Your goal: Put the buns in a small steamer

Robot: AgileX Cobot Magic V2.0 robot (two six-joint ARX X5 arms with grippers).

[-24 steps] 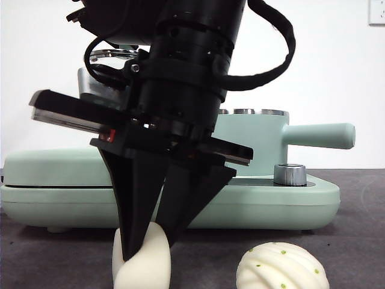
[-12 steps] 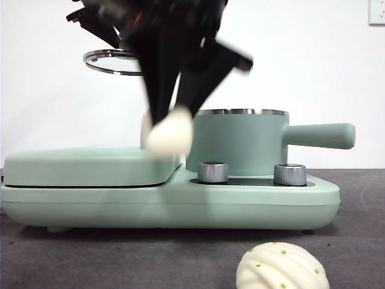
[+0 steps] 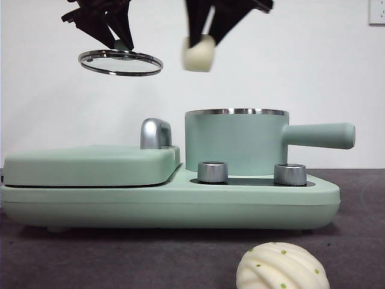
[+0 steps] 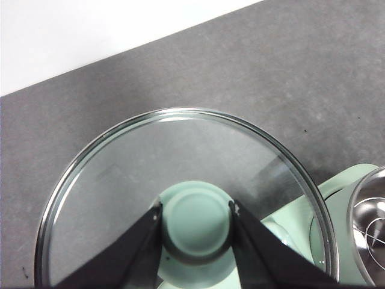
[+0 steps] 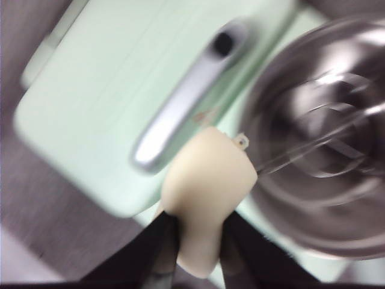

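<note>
Smooth bun [image 3: 199,53] hanging pinched in the right pincer [image 5: 194,232], high beside the small steamer [image 3: 236,142], now risen well above the steel rim since half a second ago. Left pincer [image 4: 197,224] clamping the glass lid [image 3: 120,62] by its knob. Ridged bun [image 3: 281,267] lying on the table [image 3: 72,259]. Steamer showing only bare metal inside.

The left end effector [image 4: 196,224] clamps the green knob [image 4: 197,224] of the glass lid [image 4: 180,180] above the dark table [image 4: 240,72].
</note>
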